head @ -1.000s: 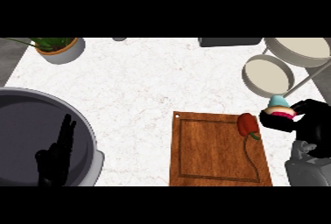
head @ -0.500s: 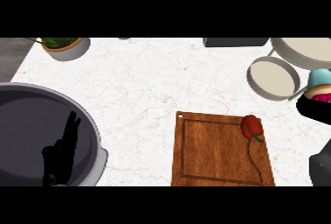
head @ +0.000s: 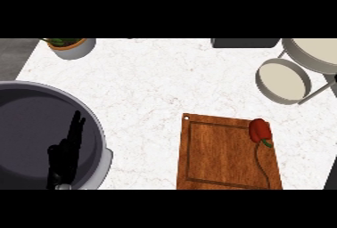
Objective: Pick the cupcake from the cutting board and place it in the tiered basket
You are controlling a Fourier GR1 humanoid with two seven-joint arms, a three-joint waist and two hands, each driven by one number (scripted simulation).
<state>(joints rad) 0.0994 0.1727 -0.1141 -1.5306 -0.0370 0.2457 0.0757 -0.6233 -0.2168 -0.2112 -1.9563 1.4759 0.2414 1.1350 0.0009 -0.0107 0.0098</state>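
Presently: left hand (head: 66, 155), fingers straight, rests over pot (head: 100, 143); basket (head: 283, 82) far up-right of it. Unseen: right hand, cupcake. Best release low, centred over a tier.

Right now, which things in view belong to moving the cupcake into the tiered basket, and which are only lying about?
For the job: cutting board; tiered basket. The cupcake itself does not show.

Lying about: red pepper on the board; large dark pot, with the open left hand over it; potted plant; dark box at the top edge.
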